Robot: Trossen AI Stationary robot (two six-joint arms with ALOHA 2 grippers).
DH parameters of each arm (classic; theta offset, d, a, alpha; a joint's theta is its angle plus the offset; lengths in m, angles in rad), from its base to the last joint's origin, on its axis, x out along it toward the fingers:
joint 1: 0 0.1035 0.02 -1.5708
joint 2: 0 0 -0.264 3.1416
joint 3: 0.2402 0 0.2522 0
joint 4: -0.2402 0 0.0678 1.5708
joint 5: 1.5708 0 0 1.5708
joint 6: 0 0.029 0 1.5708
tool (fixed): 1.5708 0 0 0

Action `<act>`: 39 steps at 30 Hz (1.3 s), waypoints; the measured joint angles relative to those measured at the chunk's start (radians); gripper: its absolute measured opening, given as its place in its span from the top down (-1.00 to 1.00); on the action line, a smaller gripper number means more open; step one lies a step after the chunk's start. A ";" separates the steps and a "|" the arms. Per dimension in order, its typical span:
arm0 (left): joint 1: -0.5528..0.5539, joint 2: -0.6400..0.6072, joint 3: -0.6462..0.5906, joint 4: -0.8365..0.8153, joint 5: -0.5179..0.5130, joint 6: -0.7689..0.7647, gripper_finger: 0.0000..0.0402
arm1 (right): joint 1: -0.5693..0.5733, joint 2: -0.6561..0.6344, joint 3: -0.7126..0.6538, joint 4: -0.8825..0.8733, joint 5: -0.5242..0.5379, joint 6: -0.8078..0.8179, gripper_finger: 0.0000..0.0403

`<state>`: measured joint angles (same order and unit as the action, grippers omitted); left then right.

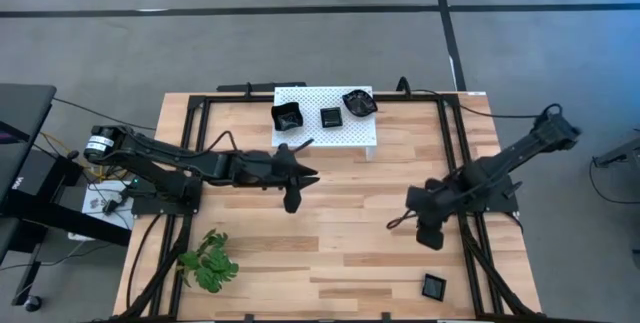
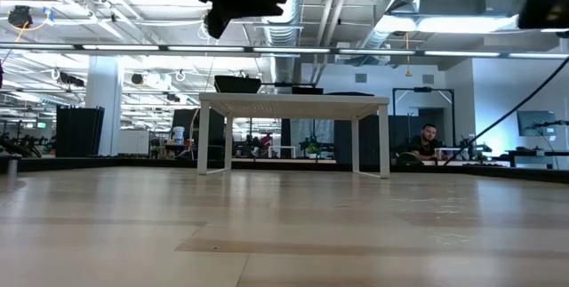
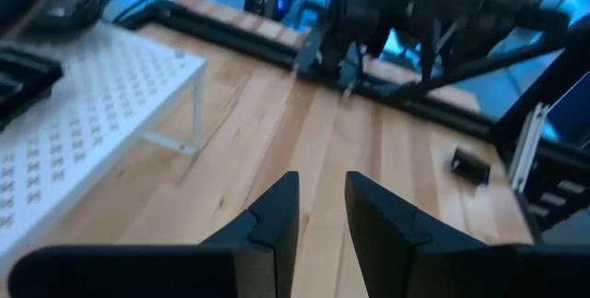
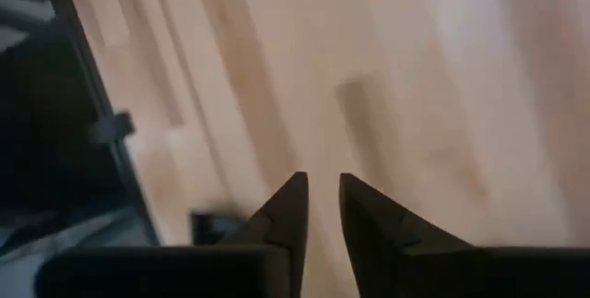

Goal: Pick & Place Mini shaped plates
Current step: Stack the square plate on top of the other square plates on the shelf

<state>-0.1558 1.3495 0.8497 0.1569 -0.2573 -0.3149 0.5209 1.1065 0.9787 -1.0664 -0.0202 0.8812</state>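
Observation:
Three mini shaped plates, glossy black, rest on the white perforated platform at the table's far side: one on the left, a square one in the middle, and one on the right. Another square plate lies flat on the wood near the table's near right corner; it also shows in the right wrist view and the left wrist view. My left gripper hovers open just near of the platform, holding nothing. My right gripper hangs open above the table's right part, pointing steeply down, with nothing between its fingers.
A green plant sprig lies at the table's near left. A black frame rail runs along the table's sides. Bare wood lies between the two arms. In the low view a person sits in the room beyond the platform.

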 joint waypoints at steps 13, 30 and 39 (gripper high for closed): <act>0.026 0.000 0.000 0.083 0.000 0.001 0.54 | 0.278 0.207 -0.003 -0.005 -0.163 0.197 0.52; 0.064 0.000 0.000 0.099 0.033 -0.002 0.54 | 0.573 0.113 -0.276 0.432 0.122 0.709 0.52; 0.064 0.000 0.000 0.111 0.074 -0.003 0.54 | 0.545 0.121 -0.417 0.656 0.099 0.708 0.52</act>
<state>-0.0917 1.3495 0.8494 0.2681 -0.1837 -0.3176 1.0660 1.2278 0.5619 -0.4102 0.0786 1.5890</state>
